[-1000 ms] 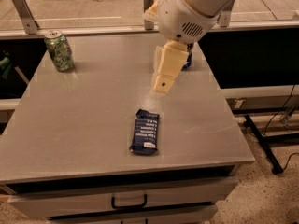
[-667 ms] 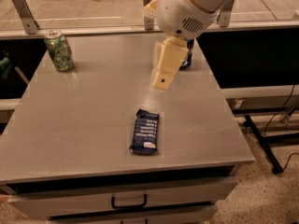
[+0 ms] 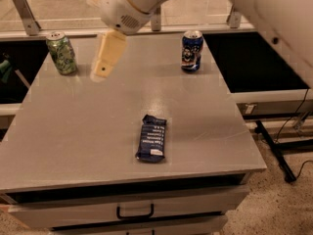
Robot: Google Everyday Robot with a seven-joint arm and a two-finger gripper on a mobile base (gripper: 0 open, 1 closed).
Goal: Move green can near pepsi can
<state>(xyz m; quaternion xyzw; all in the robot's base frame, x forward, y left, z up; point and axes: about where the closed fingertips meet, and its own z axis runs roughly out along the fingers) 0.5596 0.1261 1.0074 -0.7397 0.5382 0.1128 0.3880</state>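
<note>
The green can (image 3: 61,53) stands upright at the far left corner of the grey table (image 3: 73,131). The pepsi can (image 3: 191,51) stands upright at the far right of the table, well apart from the green can. My gripper (image 3: 102,70) hangs cream-coloured from the white arm (image 3: 132,4), above the table's far left part. It is a short way to the right of the green can and does not touch it. It holds nothing that I can see.
A flat dark blue snack packet (image 3: 152,138) lies in the table's near middle. A drawer with a black handle (image 3: 135,212) sits under the front edge. Metal rails run behind the table, and cables and a black stand leg (image 3: 274,146) lie on the floor to the right.
My gripper and arm have swung left, from in front of the pepsi can towards the green can. The pepsi can now shows in full. The cans and the packet have not moved.
</note>
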